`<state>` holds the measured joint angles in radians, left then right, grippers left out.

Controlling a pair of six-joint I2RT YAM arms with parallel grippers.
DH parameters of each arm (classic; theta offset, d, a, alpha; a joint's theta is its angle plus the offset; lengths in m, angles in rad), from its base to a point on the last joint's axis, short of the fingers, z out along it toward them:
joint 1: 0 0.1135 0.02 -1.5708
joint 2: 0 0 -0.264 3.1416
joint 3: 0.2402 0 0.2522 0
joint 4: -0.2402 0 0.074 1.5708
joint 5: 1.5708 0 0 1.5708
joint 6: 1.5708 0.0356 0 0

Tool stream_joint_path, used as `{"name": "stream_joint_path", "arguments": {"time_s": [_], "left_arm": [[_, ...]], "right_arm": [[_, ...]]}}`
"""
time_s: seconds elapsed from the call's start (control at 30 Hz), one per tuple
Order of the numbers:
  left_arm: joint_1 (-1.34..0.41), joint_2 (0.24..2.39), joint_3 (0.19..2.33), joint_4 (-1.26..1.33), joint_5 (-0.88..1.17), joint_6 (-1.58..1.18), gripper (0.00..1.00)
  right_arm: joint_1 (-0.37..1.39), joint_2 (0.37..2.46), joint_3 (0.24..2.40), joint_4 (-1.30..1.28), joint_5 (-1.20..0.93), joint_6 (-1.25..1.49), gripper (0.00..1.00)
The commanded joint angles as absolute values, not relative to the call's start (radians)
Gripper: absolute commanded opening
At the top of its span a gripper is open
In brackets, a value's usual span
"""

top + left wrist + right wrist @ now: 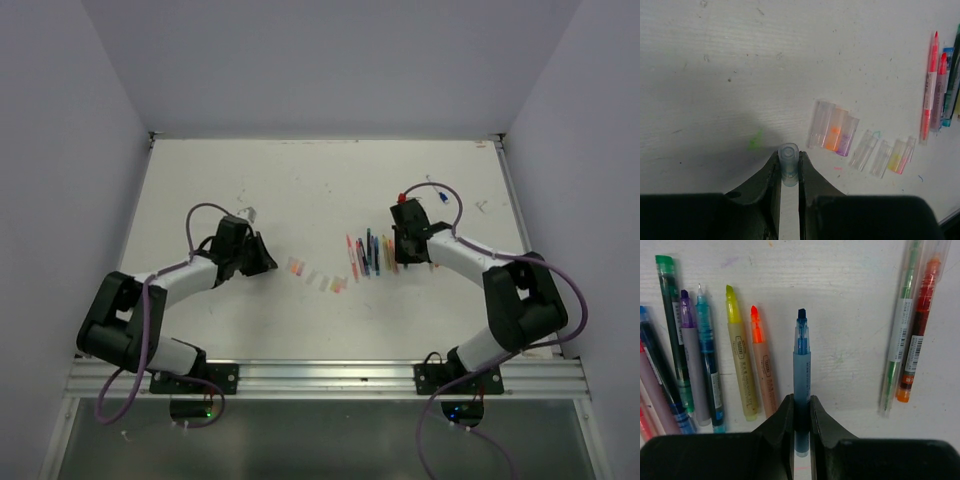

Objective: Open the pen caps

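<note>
Top view: a white worktop [300, 180] with two white and black arms reaching in from its near edge. The left claw [266, 258] sits left of centre and the right claw [405, 250] right of centre, well apart. Between them, a row of pens [366, 258] lies just beside the right claw, with a short line of loose caps [318, 277] to the left of the pens.

Left wrist view: the left claw is narrowed onto a pale blue cap [788, 166], pinched between both fingertips. Ahead and to the right, the loose caps lie side by side on the worktop, clear with orange, purple and yellow tints.

Right wrist view: the right claw grips a blue pen [801, 365] by its barrel, dark tip bare and pointing away. Left of it lie an orange pen [763, 365] and a yellow pen [741, 365], tips bare, then more pens. A green pen [899, 330] and a red pen [919, 330] lie apart on the right.
</note>
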<state>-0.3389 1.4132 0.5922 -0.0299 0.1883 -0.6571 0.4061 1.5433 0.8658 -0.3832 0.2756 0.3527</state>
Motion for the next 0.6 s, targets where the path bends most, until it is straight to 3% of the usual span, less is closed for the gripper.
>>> {"name": "stream_joint_path", "arguments": {"time_s": [0.0, 0.1, 0.37, 0.57], "left_arm": [[-0.367, 1.456, 0.586, 0.052, 0.172, -0.63, 0.16], [-0.374, 1.483, 0.581, 0.074, 0.181, -0.634, 0.19], [-0.377, 1.497, 0.577, 0.091, 0.181, -0.626, 0.37], [-0.377, 1.471, 0.568, 0.087, 0.172, -0.621, 0.44]], "right_arm": [[0.399, 1.574, 0.914, -0.402, 0.27, 0.359, 0.0], [0.399, 1.612, 0.926, -0.403, 0.264, 0.36, 0.0], [0.399, 1.664, 0.931, -0.385, 0.232, 0.376, 0.09], [0.397, 1.655, 0.927, -0.377, 0.227, 0.38, 0.22]]}}
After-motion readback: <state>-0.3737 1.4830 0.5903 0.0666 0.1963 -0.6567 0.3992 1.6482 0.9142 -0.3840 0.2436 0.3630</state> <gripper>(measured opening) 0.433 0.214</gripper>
